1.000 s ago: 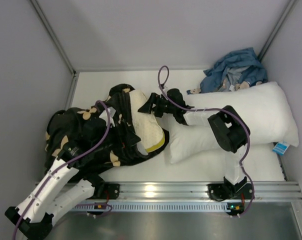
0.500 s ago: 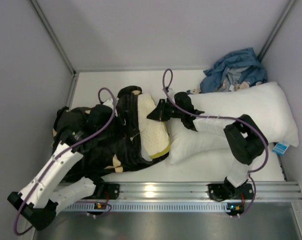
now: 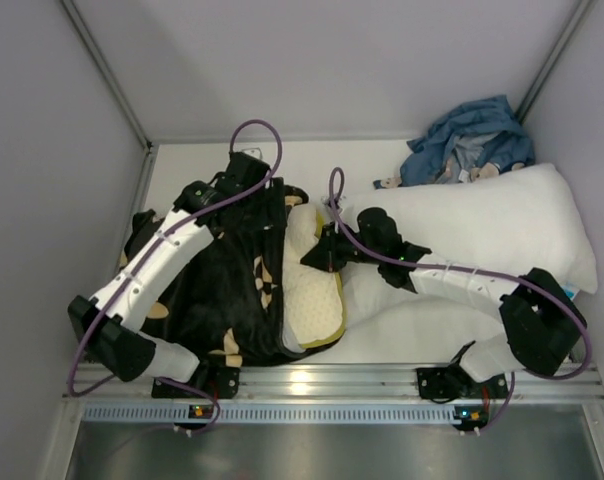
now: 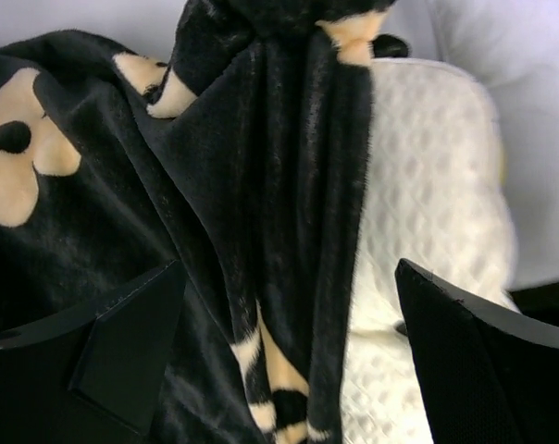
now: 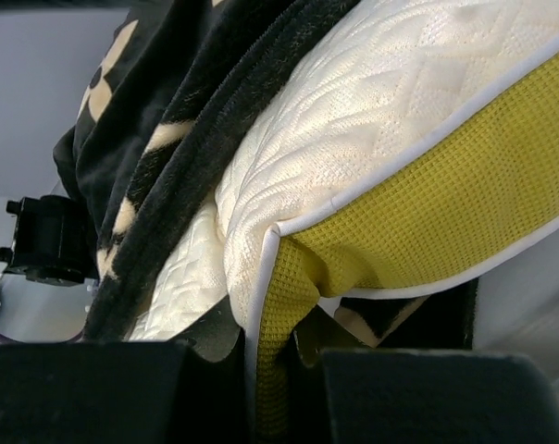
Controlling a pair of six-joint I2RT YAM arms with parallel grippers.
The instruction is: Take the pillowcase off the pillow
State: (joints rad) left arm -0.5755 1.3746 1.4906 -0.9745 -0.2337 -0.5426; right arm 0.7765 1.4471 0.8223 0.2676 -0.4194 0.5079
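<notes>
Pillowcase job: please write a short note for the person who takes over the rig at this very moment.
Left tool: open, facing bunched pillowcase folds, gripping nothing.
Right tool: shut on the pillow's yellow edge.
The pillowcase covers the pillow's left part; its right part is bare, beside a white pillow.
Done: pillowcase partly off.
Left to do: grip the pillowcase with the left tool and pull it leftward, probably while the right tool holds the pillow.

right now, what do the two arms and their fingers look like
Both the left arm and right arm have white link shells with bulky black joint housings. A purple cable loops loosely along each. The left fingers and right fingers are matte black, blocky and angular, with no visible markings.
</notes>
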